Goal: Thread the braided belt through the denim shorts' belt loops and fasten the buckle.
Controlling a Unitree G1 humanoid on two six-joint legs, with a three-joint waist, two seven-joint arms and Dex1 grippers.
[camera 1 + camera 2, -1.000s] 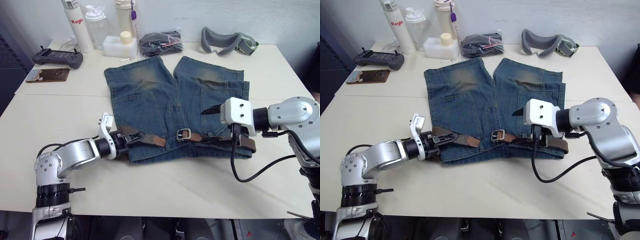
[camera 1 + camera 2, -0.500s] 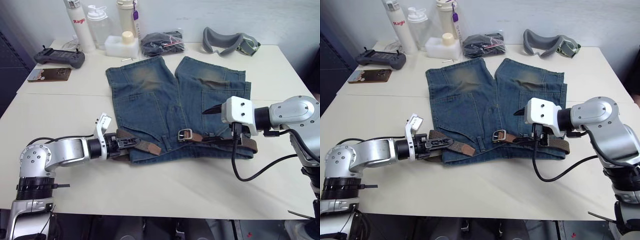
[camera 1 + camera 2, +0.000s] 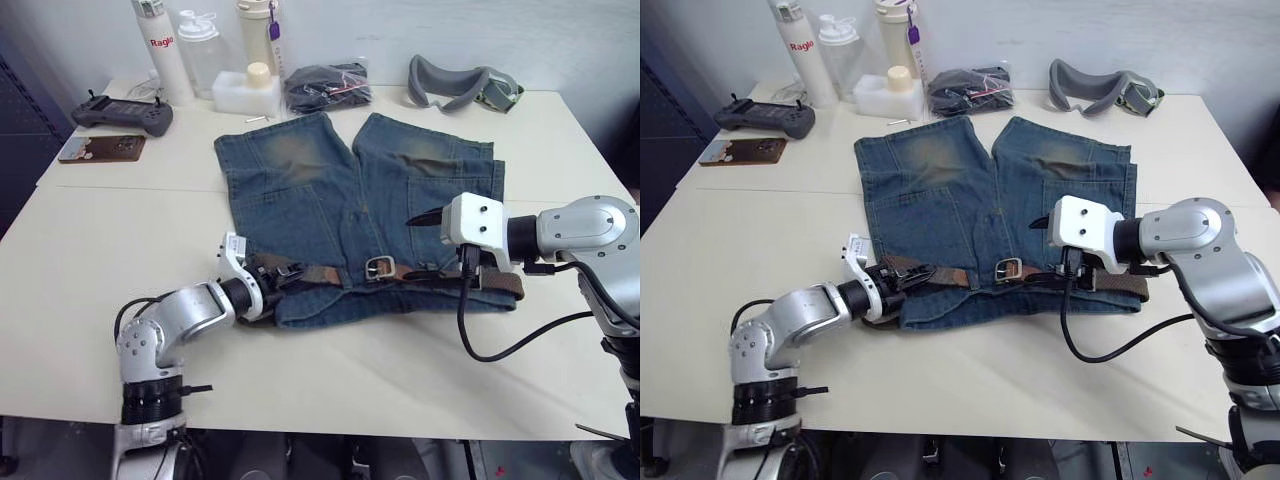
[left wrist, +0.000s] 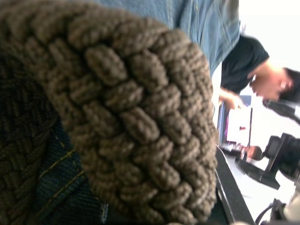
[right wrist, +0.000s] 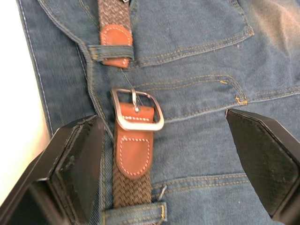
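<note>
The denim shorts point(image 3: 300, 190) lie flat on the table with the waistband toward me. The braided belt point(image 3: 320, 274) runs along that waistband. Its tan leather tip sits under a belt loop point(image 5: 112, 49) just short of the silvery buckle point(image 5: 137, 111). My left gripper point(image 3: 272, 272) is at the waistband's left end, shut on the belt; a fold of braid sits right against the lens in the left wrist view. My right gripper point(image 3: 425, 247) hovers over the waistband's right half, open wide, with its fingers point(image 5: 79, 159) straddling the buckle without touching it.
Bottles point(image 3: 165, 50), a white box point(image 3: 240, 90), a black bundle in a clear bag point(image 3: 325, 85) and grey goggles point(image 3: 460, 82) line the far edge. A controller point(image 3: 122, 112) and a brown flat item point(image 3: 100, 148) lie far left. A person point(image 4: 253, 70) stands off to the side of the table.
My left arm pulled the belt out to the left, then swung right toward the shorts, carrying the belt's tip close to the buckle. The right gripper stayed put.
</note>
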